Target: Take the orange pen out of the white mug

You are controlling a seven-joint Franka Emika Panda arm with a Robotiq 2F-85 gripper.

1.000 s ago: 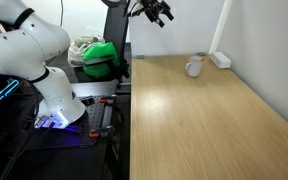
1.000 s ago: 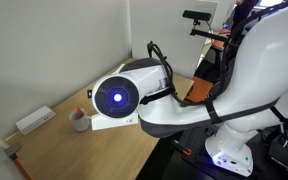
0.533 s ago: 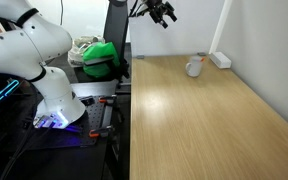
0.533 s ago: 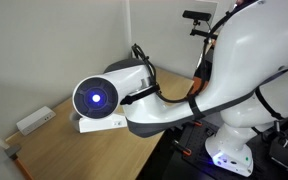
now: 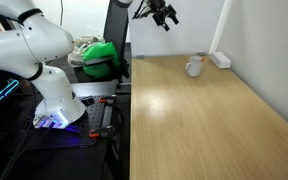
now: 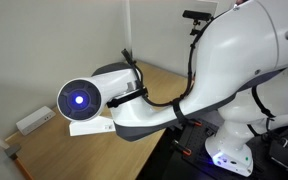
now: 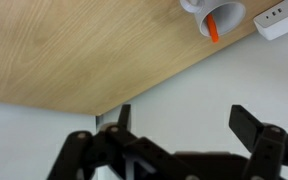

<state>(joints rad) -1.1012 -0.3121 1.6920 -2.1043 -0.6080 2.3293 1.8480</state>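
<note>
The long light wooden table (image 5: 204, 120) runs toward the far wall. The bulky white robot arm (image 5: 29, 50) stands off its left side. Its black claw (image 5: 162, 14) hangs high over the far left corner, fingers (image 7: 249, 125) spread wide, holding nothing. The small round white-grey ceramic mug (image 5: 193, 68) sits at the far end, near a white power strip (image 5: 220, 60). The thin bright orange pen (image 7: 213, 28) pokes out of the mug.

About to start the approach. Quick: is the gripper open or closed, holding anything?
Gripper: open, holding nothing. The orange pen sits in the white mug.
</note>
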